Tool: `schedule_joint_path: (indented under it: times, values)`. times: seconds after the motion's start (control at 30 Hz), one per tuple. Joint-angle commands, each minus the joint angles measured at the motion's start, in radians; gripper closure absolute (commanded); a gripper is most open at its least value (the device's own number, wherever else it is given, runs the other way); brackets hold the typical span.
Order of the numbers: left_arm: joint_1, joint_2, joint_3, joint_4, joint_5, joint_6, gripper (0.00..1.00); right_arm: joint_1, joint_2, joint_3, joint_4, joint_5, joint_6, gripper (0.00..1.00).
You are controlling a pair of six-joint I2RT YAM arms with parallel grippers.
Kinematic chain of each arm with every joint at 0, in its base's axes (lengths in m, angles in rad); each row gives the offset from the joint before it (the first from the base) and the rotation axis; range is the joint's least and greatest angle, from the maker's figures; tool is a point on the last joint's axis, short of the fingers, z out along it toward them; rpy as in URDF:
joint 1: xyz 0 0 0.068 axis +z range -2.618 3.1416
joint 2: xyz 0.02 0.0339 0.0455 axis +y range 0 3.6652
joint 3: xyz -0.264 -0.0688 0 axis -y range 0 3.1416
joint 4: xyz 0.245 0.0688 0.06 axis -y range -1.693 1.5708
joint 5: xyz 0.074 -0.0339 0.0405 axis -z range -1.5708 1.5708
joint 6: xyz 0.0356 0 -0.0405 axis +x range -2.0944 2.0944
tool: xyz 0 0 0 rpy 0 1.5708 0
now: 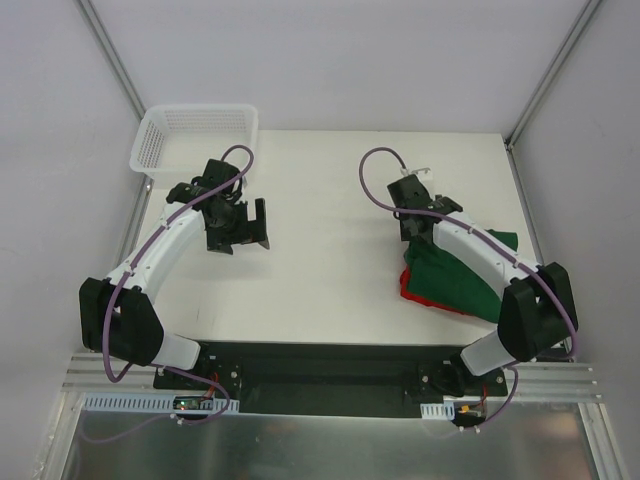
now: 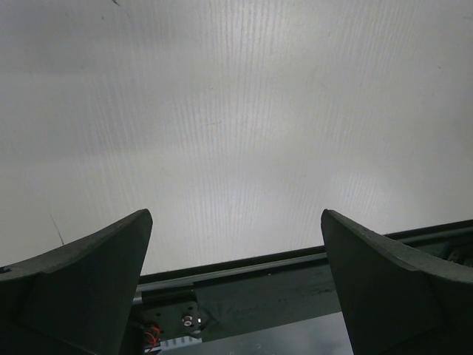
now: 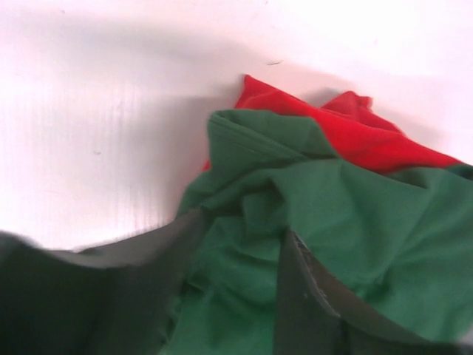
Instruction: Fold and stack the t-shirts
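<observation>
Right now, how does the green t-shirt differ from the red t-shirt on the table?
The green t-shirt lies on top; the red t-shirt sits underneath, showing only at the edges. The right gripper straddles a fold of the green t-shirt, not the red t-shirt. Both are crumpled, unfolded, in one heap at the right of the table.

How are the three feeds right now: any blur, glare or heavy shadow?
Top external: even light, sharp, only soft shadows on the table. Left wrist: table bright, left gripper dark and soft-edged. Right wrist: right gripper blurred up close, green t-shirt sharp, table washed out, with a shadow beside the shirt.
</observation>
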Motion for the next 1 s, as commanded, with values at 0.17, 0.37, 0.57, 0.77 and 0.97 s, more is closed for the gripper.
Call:
schedule_joint_path:
  times: [0.17, 0.37, 0.57, 0.77, 0.97]
  values:
    - [-0.012, -0.02, -0.006, 0.0, -0.023, 0.014, 0.01, -0.004, -0.033, 0.022, 0.012, 0.048, 0.02, 0.47]
    - [-0.014, -0.026, -0.006, 0.001, -0.019, 0.016, 0.01, -0.01, 0.01, 0.027, 0.049, 0.082, 0.0, 0.69]
    - [-0.015, -0.035, -0.015, 0.001, -0.027, 0.023, 0.0, -0.032, 0.055, 0.051, 0.057, 0.082, -0.012, 0.93]
    - [-0.015, -0.029, -0.015, 0.001, -0.03, 0.022, 0.01, -0.052, 0.086, 0.069, 0.078, 0.067, -0.027, 0.99]
    - [-0.015, -0.029, -0.011, 0.0, -0.03, 0.023, 0.01, -0.064, 0.161, 0.149, 0.077, 0.056, -0.062, 0.99]
